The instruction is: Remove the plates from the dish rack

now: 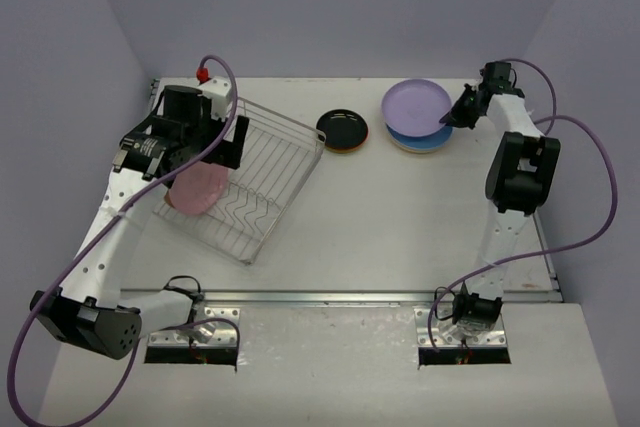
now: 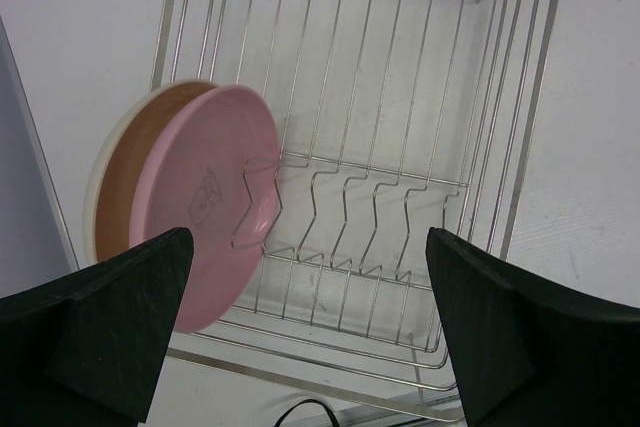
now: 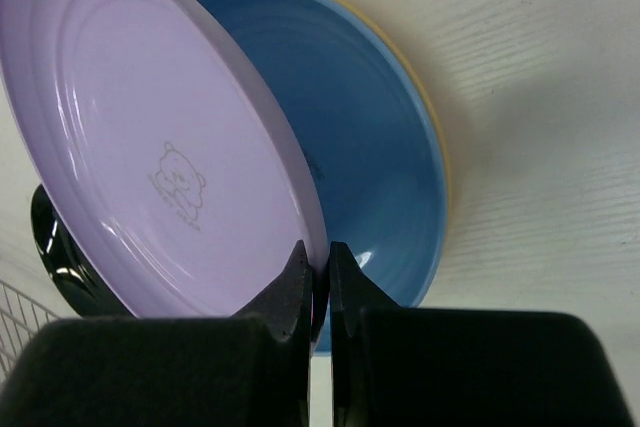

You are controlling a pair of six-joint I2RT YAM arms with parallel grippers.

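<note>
The silver wire dish rack (image 1: 262, 172) lies at the left, also in the left wrist view (image 2: 400, 97). A pink plate (image 1: 197, 190) stands on edge in its near-left slots (image 2: 215, 197), with a cream plate (image 2: 110, 187) behind it. My left gripper (image 2: 310, 337) is open above the rack, beside the pink plate. My right gripper (image 1: 452, 117) is shut on the rim of a lavender plate (image 1: 414, 102), (image 3: 150, 137), holding it tilted over a blue plate (image 3: 370, 157) that lies on a tan one (image 3: 437, 127). A black plate (image 1: 343, 127) tops another stack.
Walls close in the table at the back and both sides. The black stack sits between the rack and the right stack. A cable (image 2: 300, 412) runs along the rack's near edge in the left wrist view.
</note>
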